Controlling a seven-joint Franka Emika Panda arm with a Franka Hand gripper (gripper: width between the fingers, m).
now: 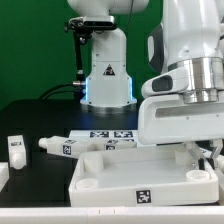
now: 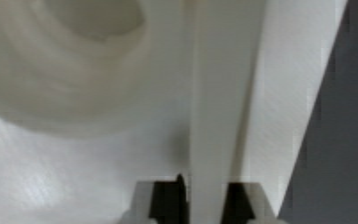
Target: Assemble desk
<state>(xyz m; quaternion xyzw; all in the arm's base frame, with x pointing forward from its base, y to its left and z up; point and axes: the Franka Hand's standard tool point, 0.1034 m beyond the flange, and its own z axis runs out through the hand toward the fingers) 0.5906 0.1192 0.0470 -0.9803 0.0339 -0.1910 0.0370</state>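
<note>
The gripper (image 1: 204, 156) is down at the right end of the tabletop panel (image 1: 120, 180). In the exterior view its fingers show under the arm's bulky white wrist block, nearly closed on the plastic. The wrist view is too close and too blurred to show this clearly. It shows smooth white plastic, a round recess (image 2: 96, 25) with soft concentric shading, straight vertical edges, a dark strip down one side and the dark tips of the gripper fingers. The panel is tilted, its right end raised off the black table (image 1: 40, 115), low and central in the exterior view. It is matte white with round sockets at its corners and a square tag (image 1: 143, 196) on its front edge, too small to read. Behind it lies the marker board (image 1: 110, 133). Toward the exterior view's left, a leg on its side (image 1: 62, 146) is chunky and tagged, and another leg (image 1: 16, 150) lies apart near the frame edge. At the back, the robot base (image 1: 105, 60) carries a triangular warning label (image 1: 106, 72), its symbol illegible.
</note>
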